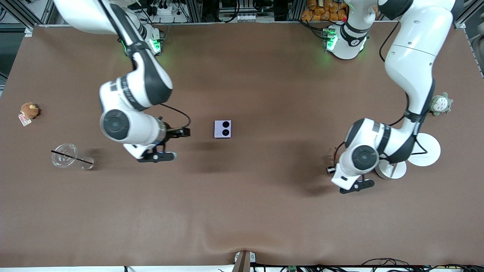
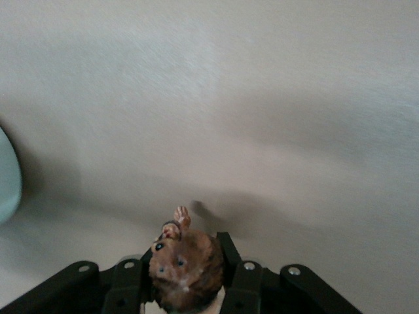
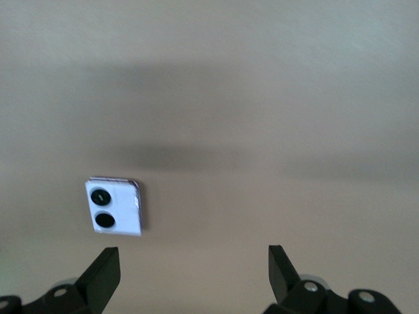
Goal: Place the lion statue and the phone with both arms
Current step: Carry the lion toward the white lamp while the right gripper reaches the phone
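1. The left gripper (image 2: 186,294) hangs over bare counter (image 1: 264,211) toward the left arm's end, beside two white discs (image 1: 425,150). Its fingers (image 2: 245,288) are clenched on the lion (image 2: 185,269), which sits upright between them, head toward the wrist camera. In the front view the lion is hidden under the arm.

2. The phone (image 1: 222,129) lies flat on the counter near its middle, camera circles up, touching nothing.

3. The right gripper (image 3: 193,271) hovers just beside the phone, toward the right arm's end of the counter. Its fingers (image 3: 105,275) are spread wide and hold nothing; in the right wrist view the phone (image 3: 114,205) lies ahead of one fingertip, not between the two.

4. Judged from this, the phone looks already placed, or not yet picked up; I cannot tell which. The lion's placing is the step in hand.

5. The next move for the left arm probably calls for a straight descent until the lion's base meets the counter, then a gentle release so the small figure does not tip.

6. A brown plush (image 1: 29,110), a clear cup lid with a straw (image 1: 65,155) and a grey-green plush (image 1: 440,104) lie well apart from both grippers.
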Controlling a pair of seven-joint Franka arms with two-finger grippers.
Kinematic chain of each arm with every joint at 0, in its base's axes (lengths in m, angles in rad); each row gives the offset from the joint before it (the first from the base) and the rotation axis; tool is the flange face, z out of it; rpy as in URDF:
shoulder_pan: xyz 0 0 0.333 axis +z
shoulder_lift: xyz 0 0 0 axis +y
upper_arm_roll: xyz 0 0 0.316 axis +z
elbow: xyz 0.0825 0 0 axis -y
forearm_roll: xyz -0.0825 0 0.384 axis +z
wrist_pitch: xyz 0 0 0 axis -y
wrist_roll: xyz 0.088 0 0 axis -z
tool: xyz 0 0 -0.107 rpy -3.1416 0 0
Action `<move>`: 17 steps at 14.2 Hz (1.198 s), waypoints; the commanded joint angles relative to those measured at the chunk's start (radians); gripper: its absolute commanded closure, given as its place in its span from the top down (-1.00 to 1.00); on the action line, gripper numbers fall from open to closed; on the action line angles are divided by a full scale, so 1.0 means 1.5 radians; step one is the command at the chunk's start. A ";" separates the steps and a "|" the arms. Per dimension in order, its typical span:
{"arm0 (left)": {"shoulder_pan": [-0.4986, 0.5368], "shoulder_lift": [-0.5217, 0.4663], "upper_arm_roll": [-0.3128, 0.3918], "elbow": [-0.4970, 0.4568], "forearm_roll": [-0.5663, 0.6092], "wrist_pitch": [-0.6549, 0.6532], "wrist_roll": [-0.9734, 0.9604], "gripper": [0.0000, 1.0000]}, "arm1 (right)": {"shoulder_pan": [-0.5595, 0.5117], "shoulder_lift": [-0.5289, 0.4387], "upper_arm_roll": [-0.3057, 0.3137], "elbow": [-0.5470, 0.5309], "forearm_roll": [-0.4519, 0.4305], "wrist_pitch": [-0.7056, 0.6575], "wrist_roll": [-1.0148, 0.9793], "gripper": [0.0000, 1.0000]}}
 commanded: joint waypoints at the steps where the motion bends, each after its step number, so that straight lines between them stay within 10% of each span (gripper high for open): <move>1: 0.021 -0.011 -0.006 -0.011 0.014 0.009 0.065 -1.00 | 0.043 0.056 -0.007 0.005 0.010 0.083 0.044 1.00; 15: 0.100 -0.012 -0.007 -0.016 0.015 0.011 0.216 -1.00 | 0.191 0.102 -0.008 -0.128 0.004 0.269 0.165 1.00; 17: 0.101 -0.012 -0.007 -0.017 0.014 0.011 0.216 -0.61 | 0.191 0.102 -0.007 -0.133 0.004 0.270 0.165 1.00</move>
